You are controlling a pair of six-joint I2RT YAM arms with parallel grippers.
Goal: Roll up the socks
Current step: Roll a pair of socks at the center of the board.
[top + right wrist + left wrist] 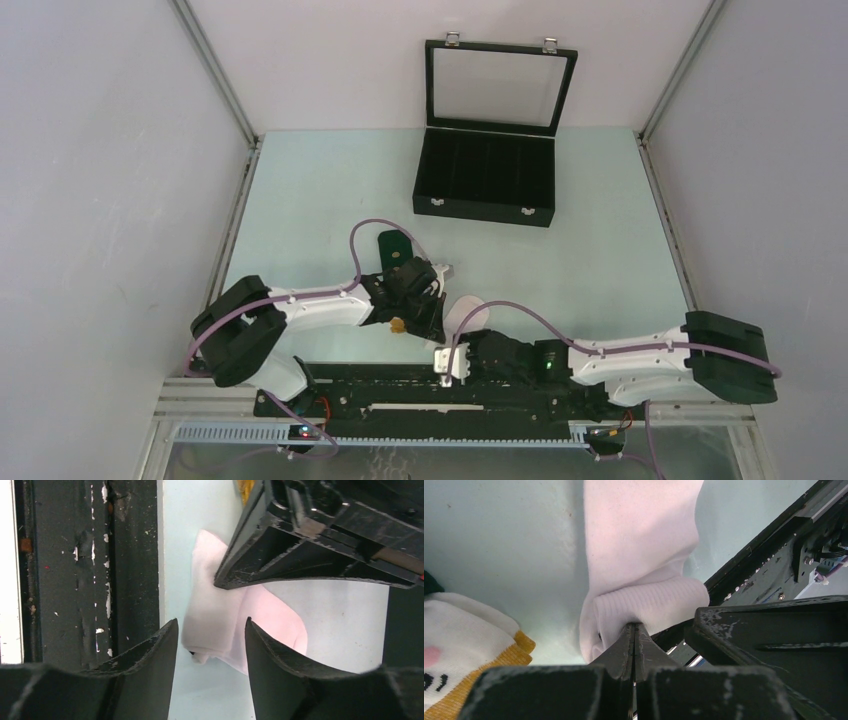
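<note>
The white sock (pixel 468 314) lies on the pale green table between both grippers. In the left wrist view its near end (pixel 649 605) is folded into a thick ribbed roll. My left gripper (pixel 634 627) is shut on that roll; it also shows in the top view (pixel 435 308). My right gripper (pixel 210 630) is open and empty, its jaws on either side of the sock's rolled end (pixel 220 625) and a little short of it. The dark green sock (pixel 393 245) lies partly under the left arm; its white-orange end (pixel 469 650) is left of the gripper.
An open black case (pixel 487 180) with a glass lid stands at the back of the table. The black mounting rail (pixel 400 390) runs along the near edge, close to the right gripper (pixel 446 358). The left gripper's body (pixel 320 540) hangs just above the right jaws.
</note>
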